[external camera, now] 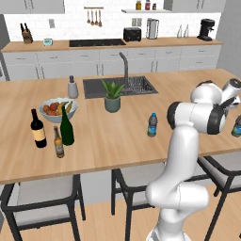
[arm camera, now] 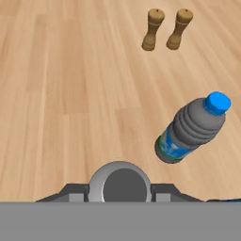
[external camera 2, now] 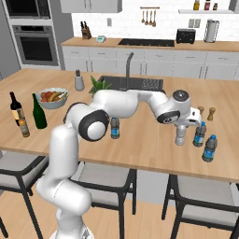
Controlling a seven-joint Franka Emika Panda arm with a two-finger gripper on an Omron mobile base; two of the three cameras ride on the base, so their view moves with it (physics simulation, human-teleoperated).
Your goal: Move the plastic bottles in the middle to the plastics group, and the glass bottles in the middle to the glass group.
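The hand view looks straight down on the round top of the clear bottle [arm camera: 120, 182], clamped between the gripper [arm camera: 120, 200] with a dark finger on each side. Just beside it stands a blue-capped plastic bottle [arm camera: 190, 128], and farther off 2 wooden shakers [arm camera: 165, 29] side by side.

The right base view shows the same grip from the side: the gripper [external camera 2: 181, 127] sits on the clear bottle [external camera 2: 180, 136], which stands upright on the island counter [external camera 2: 140, 144] right next to the 2 blue-labelled bottles [external camera 2: 204, 141] of the plastics group. The remaining blue-labelled bottle [external camera 2: 115, 128] stands mid-counter, well apart from the gripper.

The left base view shows the far end: the green glass bottle [external camera: 67, 126] stands just beside the black wine bottle [external camera: 38, 129] and brown bottle [external camera: 58, 142], near a fruit bowl [external camera: 57, 108].
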